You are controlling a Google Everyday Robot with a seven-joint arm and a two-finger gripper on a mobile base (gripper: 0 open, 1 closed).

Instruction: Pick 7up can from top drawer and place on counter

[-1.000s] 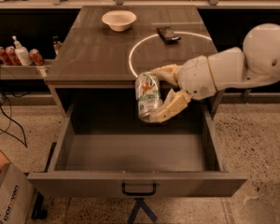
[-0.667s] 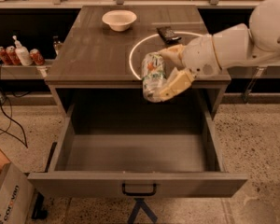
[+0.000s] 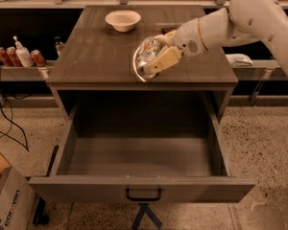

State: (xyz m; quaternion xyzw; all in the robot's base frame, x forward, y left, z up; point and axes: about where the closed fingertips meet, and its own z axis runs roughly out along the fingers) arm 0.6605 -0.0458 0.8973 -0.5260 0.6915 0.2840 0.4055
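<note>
Nearest: cardboard box (image 3: pixel 7 202) on the floor at bottom left. Then the drawer (image 3: pixel 86 189), pulled right out, w/ a black handle (image 3: pixel 143 194) mid-front. Nothing visible inside it, so the can's out of there.

Above & behind the drawer, the tool (image 3: pixel 151 55) hangs over the front part of the bench (image 3: pixel 91 56), right of centre. It sits on the end of the white arm (image 3: pixel 240 18), which reaches in from the right. Tool is pinching the can (image 3: pixel 147 49) across its side wall: one tan finger (image 3: pixel 164 59) in front, the other mostly hidden behind. Can is tilted, not upright, over the thin white arc (image 3: pixel 134 66) marked on the top. Can't tell if its low end touches the bench or sits just above it.

Handling, my guess:
- Thin aluminium, so it dents w/ too much squeeze.
- Light if empty, heavier if full; can't tell which.
- Smooth & a bit slippery.
- Best hold is mid-body across the round wall, not by the rims.
- Needs righting before let-go or it'll tip & roll: flat end down first.

Further back: white bowl (image 3: pixel 123 19) near the far edge, well apart from the can. Far left, a lower side shelf (image 3: pixel 19 68) w/ red cans (image 3: pixel 5 56) & a white pump bottle (image 3: pixel 23 54).
</note>
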